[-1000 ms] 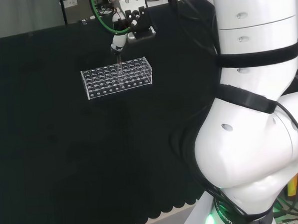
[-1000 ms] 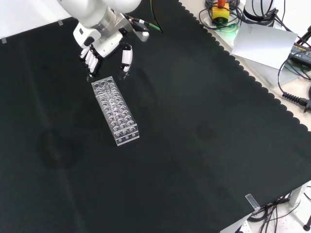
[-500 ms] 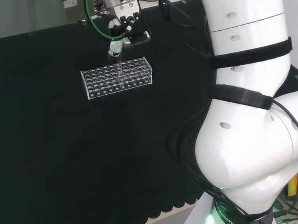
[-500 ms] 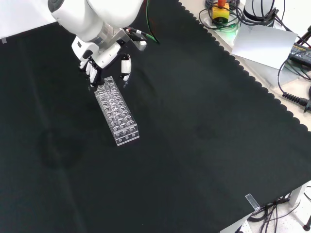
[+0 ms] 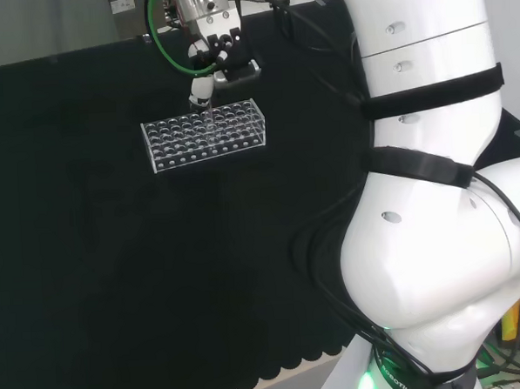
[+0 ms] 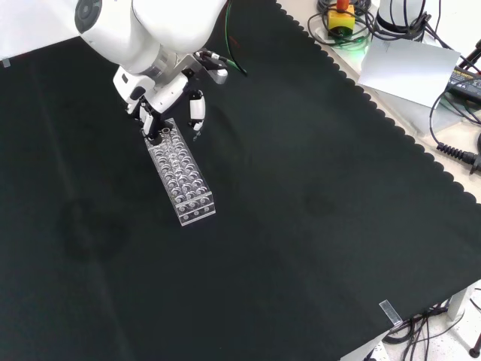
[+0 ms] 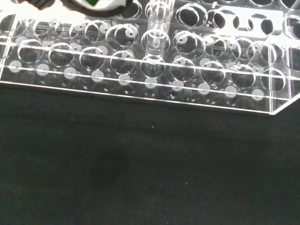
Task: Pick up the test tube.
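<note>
— Where was the hand compared with a second before?

— I had brought it in over the far end of the clear rack in the front view; a second earlier it hung just beyond that end. The rack itself had not shifted on the black cloth.

— And the test tube?

— It stood upright in a rack hole — the wrist view showed the test tube plainly. Whether the fingers had closed on it, I could not tell.
</note>
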### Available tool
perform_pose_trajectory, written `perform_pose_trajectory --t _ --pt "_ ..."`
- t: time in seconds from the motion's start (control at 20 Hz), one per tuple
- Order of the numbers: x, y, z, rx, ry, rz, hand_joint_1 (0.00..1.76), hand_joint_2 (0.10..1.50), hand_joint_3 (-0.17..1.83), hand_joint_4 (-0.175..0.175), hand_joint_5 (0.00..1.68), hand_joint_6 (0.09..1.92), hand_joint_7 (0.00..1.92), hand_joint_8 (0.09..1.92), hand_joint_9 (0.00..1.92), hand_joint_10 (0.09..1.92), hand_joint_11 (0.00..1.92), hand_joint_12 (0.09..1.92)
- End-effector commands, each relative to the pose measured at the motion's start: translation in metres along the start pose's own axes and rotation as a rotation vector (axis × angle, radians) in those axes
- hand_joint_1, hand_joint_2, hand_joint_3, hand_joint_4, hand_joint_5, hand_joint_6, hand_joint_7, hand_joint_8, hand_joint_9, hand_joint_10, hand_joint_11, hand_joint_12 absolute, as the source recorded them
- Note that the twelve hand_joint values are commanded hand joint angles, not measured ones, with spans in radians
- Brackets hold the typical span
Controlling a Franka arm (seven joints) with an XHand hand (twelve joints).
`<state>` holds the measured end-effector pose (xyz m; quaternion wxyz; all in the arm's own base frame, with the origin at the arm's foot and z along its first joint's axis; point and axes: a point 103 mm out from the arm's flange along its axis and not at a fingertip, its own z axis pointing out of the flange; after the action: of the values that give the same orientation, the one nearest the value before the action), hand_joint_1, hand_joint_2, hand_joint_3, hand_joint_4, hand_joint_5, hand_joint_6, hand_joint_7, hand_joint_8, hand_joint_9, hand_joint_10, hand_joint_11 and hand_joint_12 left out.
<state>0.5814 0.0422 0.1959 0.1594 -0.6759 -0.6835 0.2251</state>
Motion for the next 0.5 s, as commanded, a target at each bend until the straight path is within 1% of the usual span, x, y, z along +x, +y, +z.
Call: perform_pose_trajectory --t 0.05,0.35,0.5 --pt "0.0067 0.0044 0.0030 -0.011 0.005 -0.009 0.87 0.75 0.51 -0.158 0.63 0.67 1.01 0.82 0.78 0.72 0.26 1.51" --pt "0.0120 0.0065 0.0036 -0.017 0.015 -0.020 0.89 0.75 0.52 -0.165 0.67 0.70 1.05 0.82 0.84 0.71 0.29 1.49" --pt "0.0125 0.0071 0.0039 -0.020 0.013 -0.016 0.91 0.74 0.53 -0.168 0.69 0.70 1.07 0.82 0.86 0.70 0.30 1.48"
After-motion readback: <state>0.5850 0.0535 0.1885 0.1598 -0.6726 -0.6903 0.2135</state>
